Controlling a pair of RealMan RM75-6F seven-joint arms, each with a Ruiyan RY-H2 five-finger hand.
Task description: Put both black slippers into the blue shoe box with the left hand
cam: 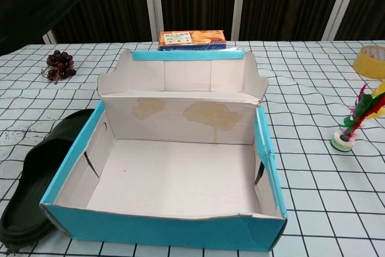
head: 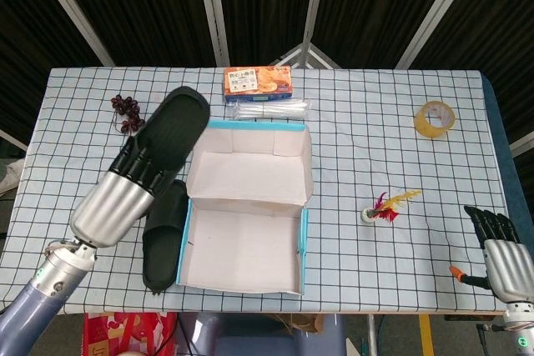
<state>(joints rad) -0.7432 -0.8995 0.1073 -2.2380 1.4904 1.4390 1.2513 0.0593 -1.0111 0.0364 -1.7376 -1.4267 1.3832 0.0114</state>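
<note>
One slipper [head: 173,127] is gripped in the left robot hand [head: 125,193] and held up above the desk [head: 375,147], just left of the box [head: 246,214]. The other slipper [head: 163,235] is lying beside the box's left wall. The right robot hand [head: 499,248] is resting empty, fingers apart, at the desk's right edge.

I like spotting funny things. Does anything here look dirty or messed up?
Yes. The blue shoe box has brownish stains on its inside back wall, like dried spills. Its front edge looks wavy and dented. One black slipper lies beside it on the table; the left hand holds the other slipper up.
</note>
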